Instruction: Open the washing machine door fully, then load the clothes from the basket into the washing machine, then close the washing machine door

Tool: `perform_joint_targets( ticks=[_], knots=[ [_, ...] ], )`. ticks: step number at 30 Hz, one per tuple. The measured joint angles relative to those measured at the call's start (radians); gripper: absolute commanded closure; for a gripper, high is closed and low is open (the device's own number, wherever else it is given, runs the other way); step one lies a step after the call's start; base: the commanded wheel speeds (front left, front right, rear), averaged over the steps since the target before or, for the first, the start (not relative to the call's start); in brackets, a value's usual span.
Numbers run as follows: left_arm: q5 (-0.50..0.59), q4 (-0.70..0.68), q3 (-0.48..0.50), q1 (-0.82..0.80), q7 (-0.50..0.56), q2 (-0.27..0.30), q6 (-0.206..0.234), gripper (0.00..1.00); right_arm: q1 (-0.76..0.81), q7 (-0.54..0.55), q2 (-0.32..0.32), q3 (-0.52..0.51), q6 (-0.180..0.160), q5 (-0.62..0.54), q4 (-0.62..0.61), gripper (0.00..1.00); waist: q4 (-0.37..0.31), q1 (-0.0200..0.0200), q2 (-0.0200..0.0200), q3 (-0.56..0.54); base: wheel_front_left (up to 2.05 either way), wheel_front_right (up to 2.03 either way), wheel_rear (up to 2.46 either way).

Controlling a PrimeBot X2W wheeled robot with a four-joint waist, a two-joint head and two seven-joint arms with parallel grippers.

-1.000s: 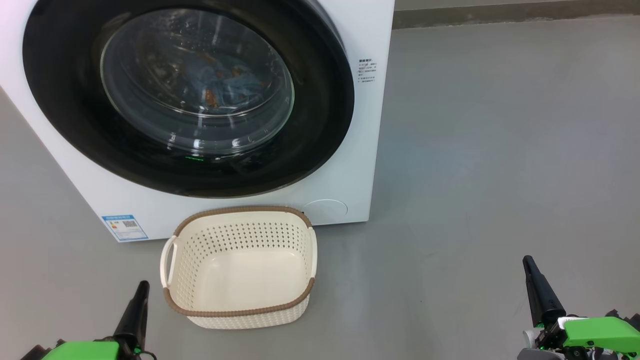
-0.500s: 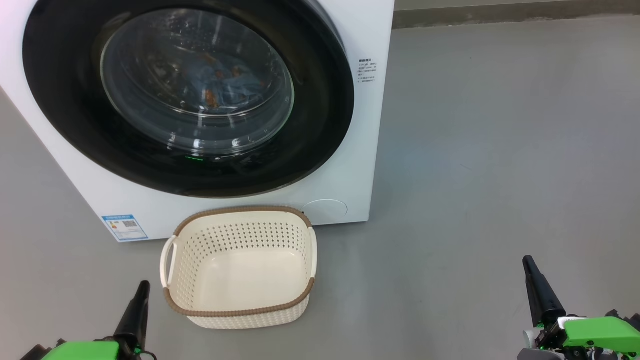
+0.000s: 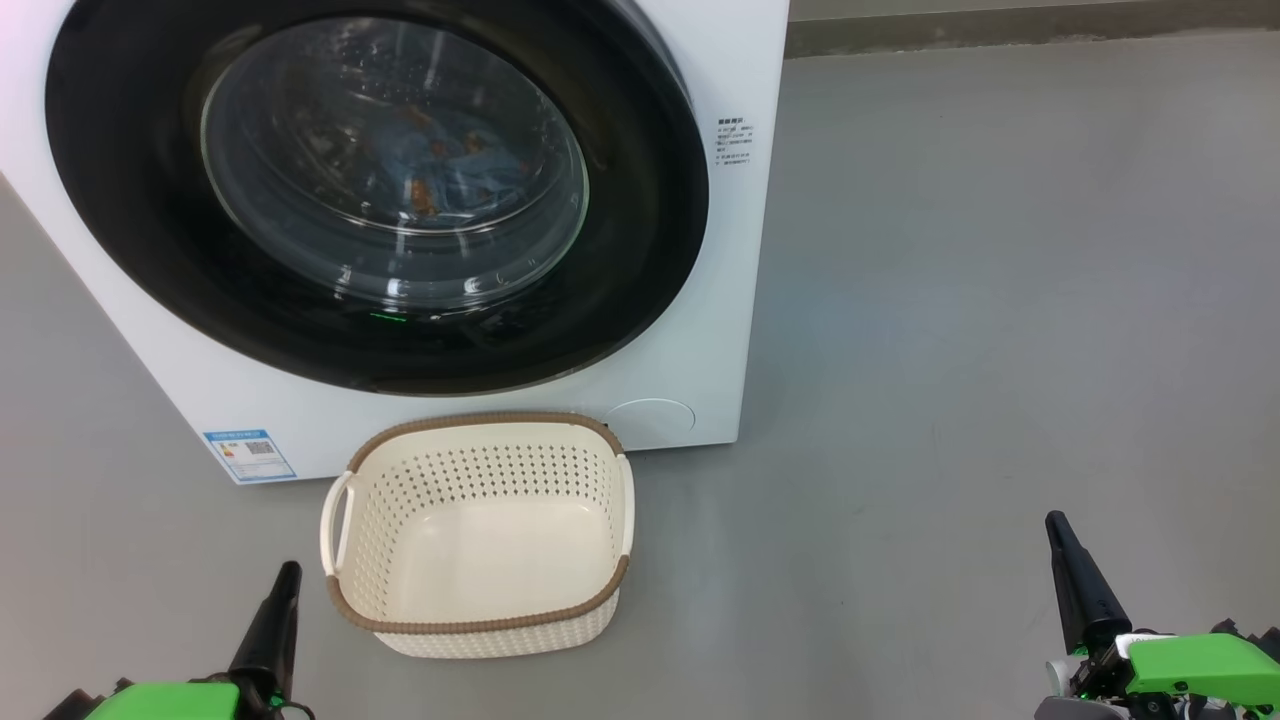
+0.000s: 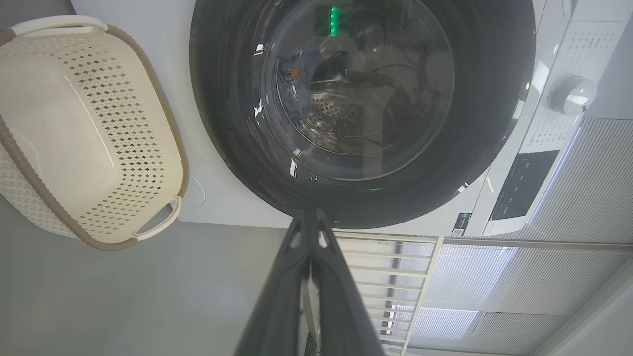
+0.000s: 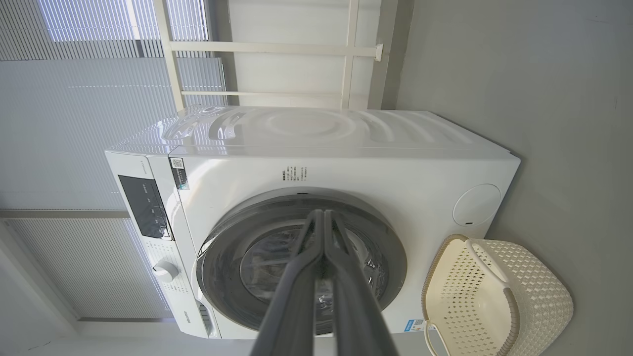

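Note:
The washing machine stands ahead with its door shut flat against the front. Through the glass I see the light-blue clothes lying inside the drum. The cream basket sits on the floor just before the machine and holds nothing. My left gripper is shut, low at the left, beside the basket's near left corner. My right gripper is shut, far off to the right over bare floor.
Grey floor spreads wide to the right of the machine. A wall base runs along the back. The control panel with a knob is on the machine's upper front. Window blinds and a white rail stand behind it.

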Motion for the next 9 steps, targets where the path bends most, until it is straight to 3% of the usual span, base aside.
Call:
perform_joint_targets(
  ticks=[9],
  knots=[
    [0.0, 0.0, 0.0, 0.0, 0.0, 0.0, 0.0, 1.0, 0.0, 0.0, 0.0, 0.0, 0.0, 0.0, 0.0, 1.0, 0.0, 0.0, 0.0, 0.0, 0.0, 0.0, 0.0]
  ],
)
